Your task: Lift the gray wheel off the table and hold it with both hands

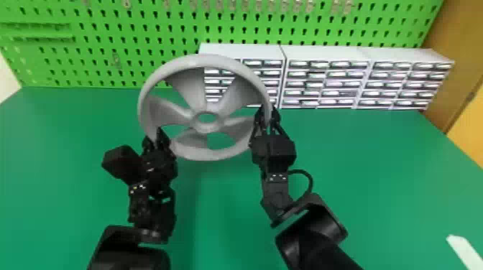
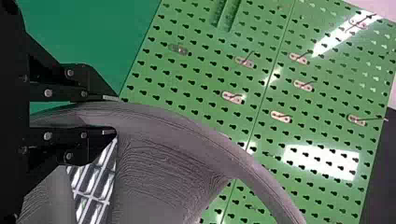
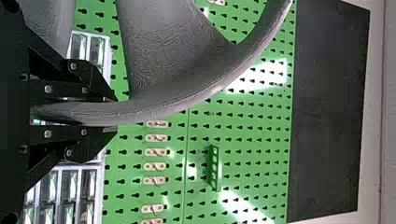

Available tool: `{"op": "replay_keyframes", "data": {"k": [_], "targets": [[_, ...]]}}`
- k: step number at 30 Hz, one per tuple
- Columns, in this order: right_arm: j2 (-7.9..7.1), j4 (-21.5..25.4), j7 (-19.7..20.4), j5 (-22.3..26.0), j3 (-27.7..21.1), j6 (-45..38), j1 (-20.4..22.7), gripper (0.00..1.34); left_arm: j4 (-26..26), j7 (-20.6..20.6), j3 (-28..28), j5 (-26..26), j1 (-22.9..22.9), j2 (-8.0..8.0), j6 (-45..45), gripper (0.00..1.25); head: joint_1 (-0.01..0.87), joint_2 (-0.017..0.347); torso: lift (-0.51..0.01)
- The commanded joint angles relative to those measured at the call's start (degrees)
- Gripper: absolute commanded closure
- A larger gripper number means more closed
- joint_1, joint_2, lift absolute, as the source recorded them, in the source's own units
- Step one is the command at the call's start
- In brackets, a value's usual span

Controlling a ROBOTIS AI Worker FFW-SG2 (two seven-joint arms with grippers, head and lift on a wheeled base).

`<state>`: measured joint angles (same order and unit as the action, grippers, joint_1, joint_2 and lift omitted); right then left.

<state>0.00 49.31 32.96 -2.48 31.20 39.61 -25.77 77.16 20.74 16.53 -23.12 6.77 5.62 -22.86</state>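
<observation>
The gray wheel [image 1: 207, 154] is held up above the green table, tilted, with its spokes and round hub facing the head camera. On its lower left rim my left gripper [image 1: 155, 138] is clamped, and my right gripper [image 1: 267, 113] grips the rim at the right side. In the left wrist view the wheel rim [image 2: 154, 114] passes between the two fingers of my left gripper [image 2: 114, 115]. The right wrist view has the wheel rim [image 3: 154, 105] pinched between the fingers of my right gripper [image 3: 116, 114].
Behind the wheel, white drawer cabinets [image 1: 327, 54] line the back of the green table [image 1: 377, 172], against a green pegboard [image 1: 107, 36] with small hooks. A white strip [image 1: 463, 251] lies at the table's front right.
</observation>
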Motion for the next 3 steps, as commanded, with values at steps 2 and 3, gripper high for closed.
{"op": "replay_keyframes", "data": {"k": [2,3], "targets": [[0.05,0.0,0.0,0.11,0.0,-0.06,0.02,1.31,0.0,0.0,-0.01,-0.09,0.0,0.0,0.01,0.99,0.711,0.015,-0.098],[0.05,0.0,0.0,0.11,0.0,-0.06,0.02,1.31,0.0,0.0,-0.01,-0.09,0.0,0.0,0.01,0.99,0.711,0.015,-0.098]]}}
